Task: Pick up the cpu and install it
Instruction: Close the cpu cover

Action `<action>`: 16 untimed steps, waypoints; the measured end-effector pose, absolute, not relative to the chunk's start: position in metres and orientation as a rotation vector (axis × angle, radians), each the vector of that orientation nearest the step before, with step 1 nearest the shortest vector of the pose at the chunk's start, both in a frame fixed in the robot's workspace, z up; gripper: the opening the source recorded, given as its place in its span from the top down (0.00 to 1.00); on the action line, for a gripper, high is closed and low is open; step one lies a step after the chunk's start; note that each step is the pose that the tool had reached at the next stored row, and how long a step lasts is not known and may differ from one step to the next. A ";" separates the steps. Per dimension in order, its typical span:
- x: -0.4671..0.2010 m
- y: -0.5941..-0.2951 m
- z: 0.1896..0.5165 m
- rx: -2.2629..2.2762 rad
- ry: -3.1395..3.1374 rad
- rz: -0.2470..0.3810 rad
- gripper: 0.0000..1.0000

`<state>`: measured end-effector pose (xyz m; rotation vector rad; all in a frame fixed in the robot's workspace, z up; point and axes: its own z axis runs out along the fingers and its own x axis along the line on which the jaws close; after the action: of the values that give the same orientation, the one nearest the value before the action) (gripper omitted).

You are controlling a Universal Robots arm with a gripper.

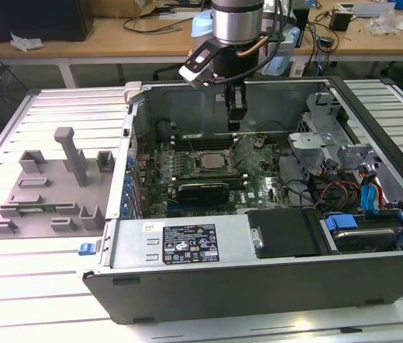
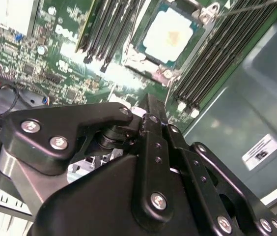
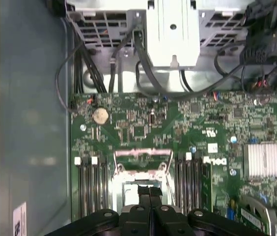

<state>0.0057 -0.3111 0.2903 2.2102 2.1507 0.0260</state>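
Note:
The cpu [image 1: 207, 158] is a small silver square lying flat in the socket of the green motherboard [image 1: 259, 187] inside the open computer case. In the second wrist view the cpu [image 2: 170, 34] shows its shiny top with a thin dark rim, framed by the socket. My gripper [image 1: 235, 123] hangs a little above and behind the socket, apart from the chip. Its black fingers [image 3: 147, 200] are pressed together with nothing between them. In the second wrist view the gripper [image 2: 151, 105] points towards the board beside the socket.
Memory slots [image 2: 212, 73] flank the socket. A long black card [image 1: 203, 190] lies across the board in front of it. A metal drive cage [image 3: 173, 34] and cables [image 1: 344, 191] crowd the case's side. Grey fixture blocks [image 1: 51, 193] stand outside on the exterior view's left.

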 end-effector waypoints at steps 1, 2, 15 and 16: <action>0.013 -0.311 0.290 2.210 2.151 0.026 0.89; 0.018 -0.311 0.289 2.210 2.151 0.026 0.89; 0.029 -0.311 0.288 2.210 2.151 0.026 0.89; 0.030 -0.311 0.288 2.210 2.151 0.026 0.89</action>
<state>0.0298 -0.3111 0.2879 2.2102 2.1506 0.0261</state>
